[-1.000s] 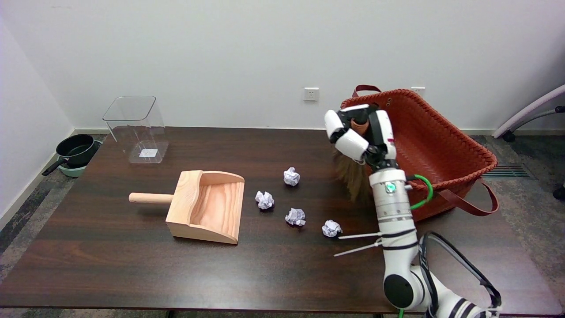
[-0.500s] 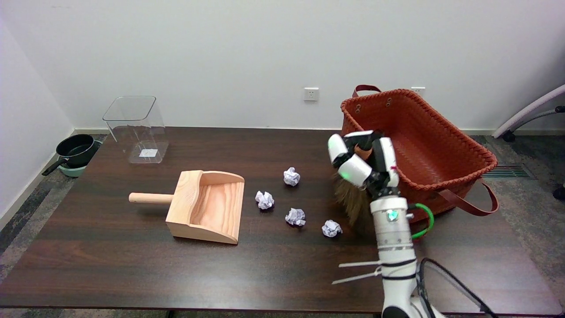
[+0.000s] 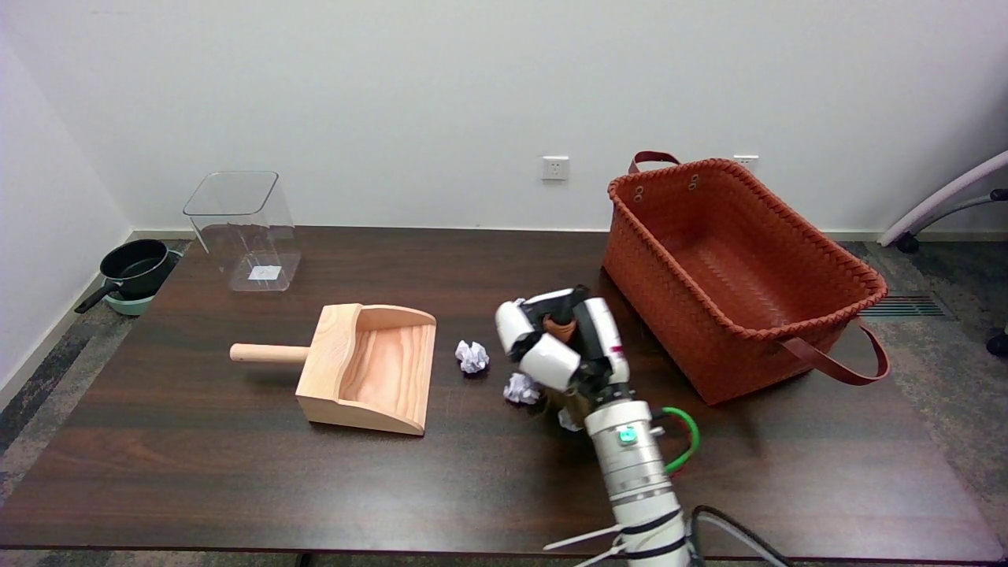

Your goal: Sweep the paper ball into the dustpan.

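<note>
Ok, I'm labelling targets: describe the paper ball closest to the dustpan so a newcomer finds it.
Start at the pale wooden dustpan on the dark brown table. Just right of its open mouth lies a small crumpled white paper ball. It sits alone and fully visible; the other balls are partly hidden by the right hand.

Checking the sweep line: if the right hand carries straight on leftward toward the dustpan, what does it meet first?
Probably the paper ball just left of the right hand, then another paper ball, before the dustpan. Depth is unclear; the brush is mostly hidden.
</note>
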{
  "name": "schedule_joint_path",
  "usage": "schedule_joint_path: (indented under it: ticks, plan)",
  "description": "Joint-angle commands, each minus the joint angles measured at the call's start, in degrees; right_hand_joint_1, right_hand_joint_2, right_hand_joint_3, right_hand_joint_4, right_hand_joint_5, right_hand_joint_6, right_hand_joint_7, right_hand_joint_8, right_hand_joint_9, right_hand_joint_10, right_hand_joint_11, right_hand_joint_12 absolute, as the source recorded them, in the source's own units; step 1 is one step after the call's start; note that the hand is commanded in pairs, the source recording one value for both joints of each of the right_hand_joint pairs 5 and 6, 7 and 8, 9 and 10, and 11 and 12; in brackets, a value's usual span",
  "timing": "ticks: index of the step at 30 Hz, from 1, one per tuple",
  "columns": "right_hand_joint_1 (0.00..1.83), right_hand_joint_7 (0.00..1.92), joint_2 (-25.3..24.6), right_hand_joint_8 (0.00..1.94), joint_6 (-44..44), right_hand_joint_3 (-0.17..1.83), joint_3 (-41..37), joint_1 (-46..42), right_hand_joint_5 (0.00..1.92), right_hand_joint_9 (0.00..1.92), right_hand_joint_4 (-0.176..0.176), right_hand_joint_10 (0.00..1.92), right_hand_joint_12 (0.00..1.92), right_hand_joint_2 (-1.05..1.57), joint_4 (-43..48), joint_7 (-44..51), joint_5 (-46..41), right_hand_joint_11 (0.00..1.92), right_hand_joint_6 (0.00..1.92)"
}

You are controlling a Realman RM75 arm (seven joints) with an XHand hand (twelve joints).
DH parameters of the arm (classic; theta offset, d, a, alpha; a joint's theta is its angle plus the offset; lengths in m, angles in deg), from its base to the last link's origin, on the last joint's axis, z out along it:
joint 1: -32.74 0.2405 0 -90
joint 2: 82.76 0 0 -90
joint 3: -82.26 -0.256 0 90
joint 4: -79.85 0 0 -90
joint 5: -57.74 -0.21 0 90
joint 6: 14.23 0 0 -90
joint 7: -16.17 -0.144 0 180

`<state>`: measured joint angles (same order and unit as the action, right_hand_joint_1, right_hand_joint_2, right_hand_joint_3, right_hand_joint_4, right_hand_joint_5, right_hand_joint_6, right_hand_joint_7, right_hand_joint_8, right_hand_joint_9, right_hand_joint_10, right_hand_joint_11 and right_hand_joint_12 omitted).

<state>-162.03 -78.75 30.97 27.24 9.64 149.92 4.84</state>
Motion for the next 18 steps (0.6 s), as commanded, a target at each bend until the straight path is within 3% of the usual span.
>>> schedule_joint_path:
  ticks: [1, 10, 18]
  plan:
    - [0.89, 1.92, -9.2, 1.92, 6.2, 1.16, 7.7, 9.5, 1.92, 1.92, 0.000, 1.92, 1.92, 1.37, 8.3, 0.0, 2.8, 1.92, 1.92]
    - [0.87, 1.92, -11.0, 1.92, 10.5, 1.16, 9.7, 20.1, 1.92, 1.92, 0.000, 1.92, 1.92, 1.41, 12.2, -0.1, 2.3, 1.92, 1.92]
    - [0.84, 1.92, -13.5, 1.92, 12.8, 1.14, 9.3, 22.3, 1.92, 1.92, 0.000, 1.92, 1.92, 1.49, 12.6, -0.1, 2.3, 1.92, 1.92]
